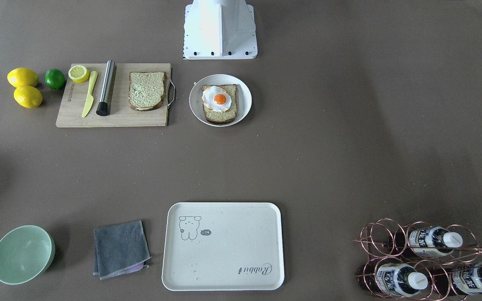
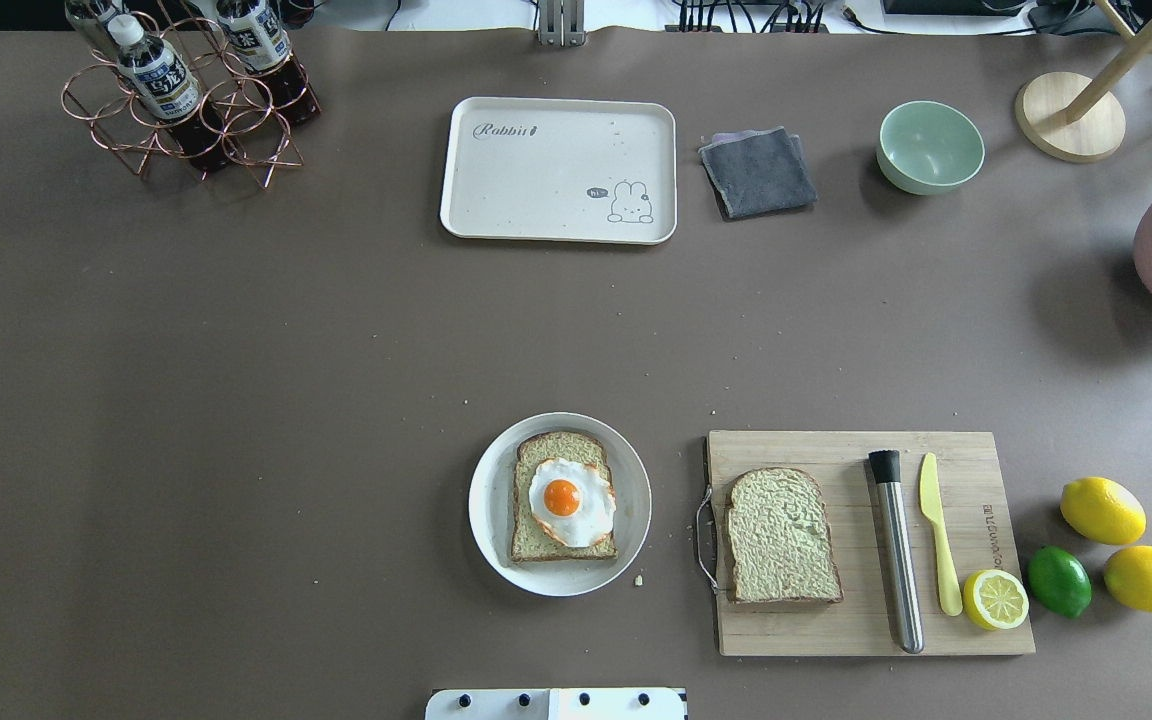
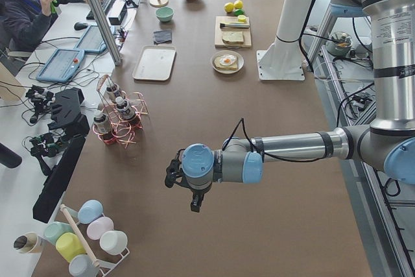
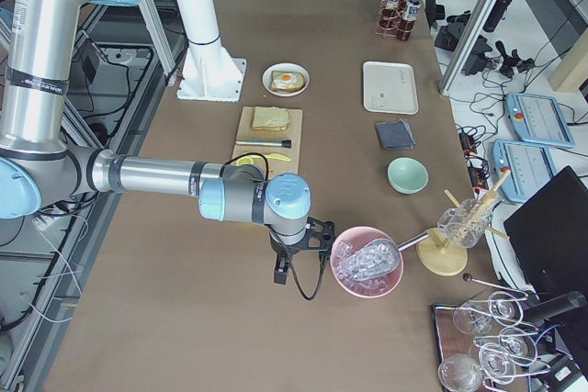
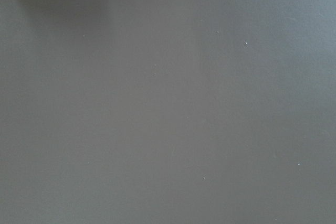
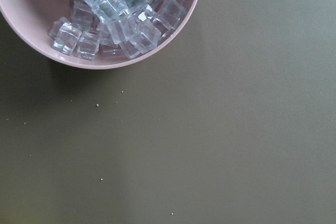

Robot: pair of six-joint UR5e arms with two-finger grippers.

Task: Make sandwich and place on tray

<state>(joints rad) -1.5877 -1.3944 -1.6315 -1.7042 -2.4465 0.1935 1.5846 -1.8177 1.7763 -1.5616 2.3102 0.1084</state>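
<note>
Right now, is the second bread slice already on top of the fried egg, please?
No, the second bread slice lies on the cutting board, and the fried egg sits uncovered on the other slice.

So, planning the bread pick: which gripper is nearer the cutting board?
Right. The right gripper hangs beside the pink ice bowl, near the cutting board; the left gripper is far off, past the bottle rack.

Both arms stretch out level, left claw point(image 3: 193, 203) and right claw point(image 4: 280, 271) pointing down.
</note>
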